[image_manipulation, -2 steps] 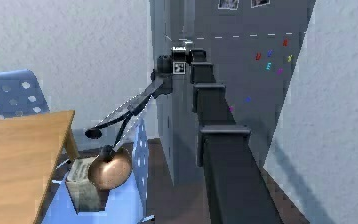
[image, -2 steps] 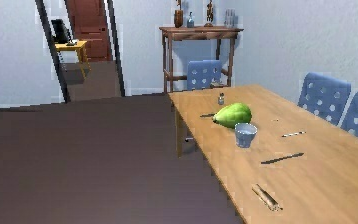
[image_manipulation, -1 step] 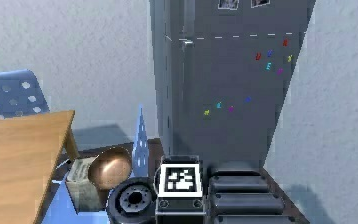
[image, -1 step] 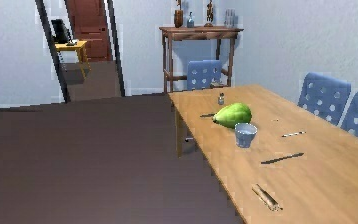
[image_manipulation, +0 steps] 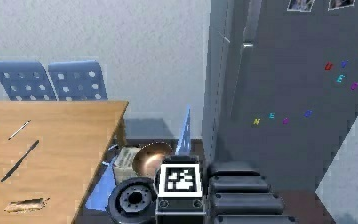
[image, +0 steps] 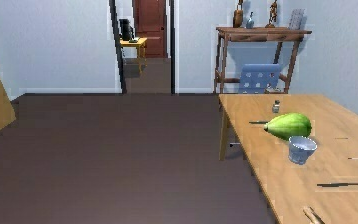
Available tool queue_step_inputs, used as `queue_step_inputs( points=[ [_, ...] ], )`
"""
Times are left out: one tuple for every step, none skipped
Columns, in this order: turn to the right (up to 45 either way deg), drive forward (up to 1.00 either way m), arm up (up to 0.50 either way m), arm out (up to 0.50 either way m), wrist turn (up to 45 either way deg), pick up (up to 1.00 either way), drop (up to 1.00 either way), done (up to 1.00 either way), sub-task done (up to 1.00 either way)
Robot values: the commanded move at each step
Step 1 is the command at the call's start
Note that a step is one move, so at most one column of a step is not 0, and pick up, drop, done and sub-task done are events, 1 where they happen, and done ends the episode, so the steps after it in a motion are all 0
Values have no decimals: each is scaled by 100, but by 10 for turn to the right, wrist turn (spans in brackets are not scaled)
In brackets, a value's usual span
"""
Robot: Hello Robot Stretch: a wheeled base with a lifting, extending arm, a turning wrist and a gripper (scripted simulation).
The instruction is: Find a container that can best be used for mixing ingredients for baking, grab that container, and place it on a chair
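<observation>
The dark grey fridge point(image_manipulation: 287, 90), a flat, smooth slab, rises up and to the right of the tool point(image_manipulation: 132, 192) in the arm side view. Small coloured letter magnets point(image_manipulation: 337, 75) dot its door.

The worktop point(image_manipulation: 57, 130), a broad wooden board with visible grain and a square corner, spreads to the tool's left. Its near corner lies close to the tool.

Two blue chairs point(image_manipulation: 79, 80) with rounded, perforated backs stand at the worktop's far edge, well beyond the tool and to its left.

The arm point(image_manipulation: 237, 195), dark and ribbed in square segments, enters at the bottom edge to the tool's right. A white square marker with black marks point(image_manipulation: 182, 182) sits between the arm and the tool's round dark body.

A thin blue slanted panel point(image_manipulation: 188, 130) stands just past the marker.

The bowl point(image_manipulation: 152, 157), round, smooth and copper-coloured with a metallic sheen, lies just beyond the tool on its far side. Pale and blue shapes crowd around it there, so I cannot tell whether the tool holds anything.

A slim dark knife point(image_manipulation: 22, 160) lies on the worktop, well to the tool's left.

In the forward view the same wooden worktop carries a glossy green oval fruit point(image: 289, 125) and, near it, a small pale blue cup point(image: 302, 150).
</observation>
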Motion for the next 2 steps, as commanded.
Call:
queue_step_inputs(
  points=[
    [0,0,0,26,0,0,0,0,0],
    [0,0,0,0,450,0,0,0,0]
  ],
)
